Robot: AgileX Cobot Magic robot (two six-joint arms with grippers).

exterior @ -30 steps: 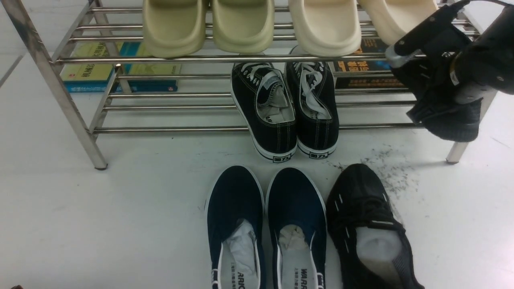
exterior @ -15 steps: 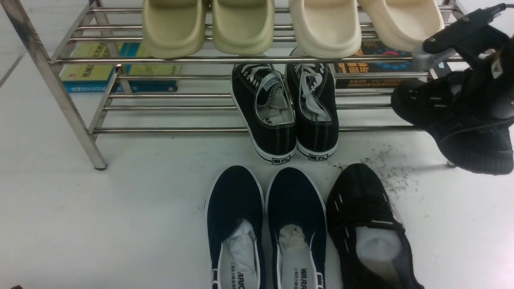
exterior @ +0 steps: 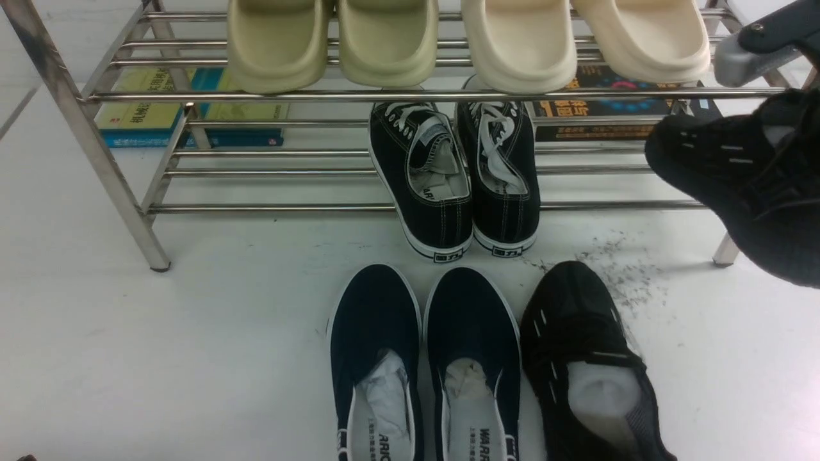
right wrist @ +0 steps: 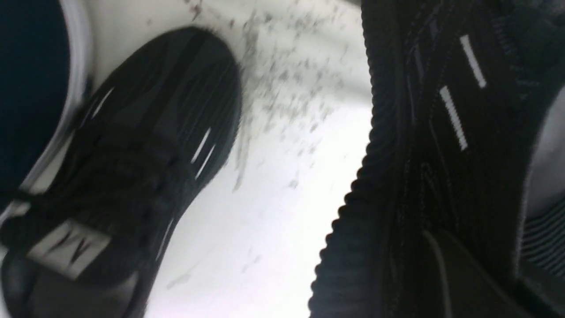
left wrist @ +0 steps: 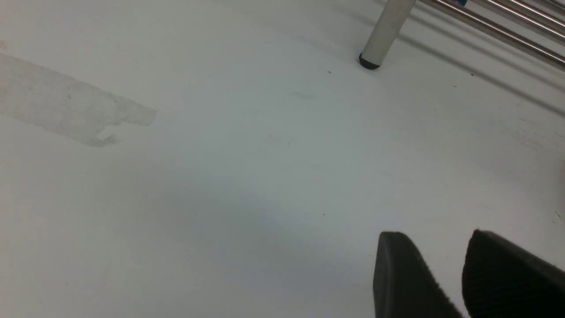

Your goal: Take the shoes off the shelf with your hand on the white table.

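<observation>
One black knit shoe (exterior: 589, 365) stands on the white table (exterior: 192, 333), beside the navy pair; it shows blurred in the right wrist view (right wrist: 132, 168) too. The other shoe (exterior: 743, 186) hangs in the air at the far right, in front of the shelf (exterior: 384, 95) and clear of its rods. My right gripper (right wrist: 459, 265) is shut on this shoe's (right wrist: 441, 132) side wall; in the front view only its grey bar (exterior: 762, 45) shows. My left gripper (left wrist: 437, 236) hovers open over bare table, holding nothing.
Black canvas sneakers (exterior: 455, 173) sit on the lower tier, cream slippers (exterior: 397, 38) on the top tier. Navy slip-ons (exterior: 423, 358) stand on the table at the front. Books (exterior: 166, 109) lie behind the shelf. Dark scuff marks (exterior: 621, 269) lie near the shelf's right leg (exterior: 727, 250).
My right gripper has carried the black knit shoe to the right and out from the shelf. The shoe has swung so that its toe points left. Most of the arm has left the front view.
</observation>
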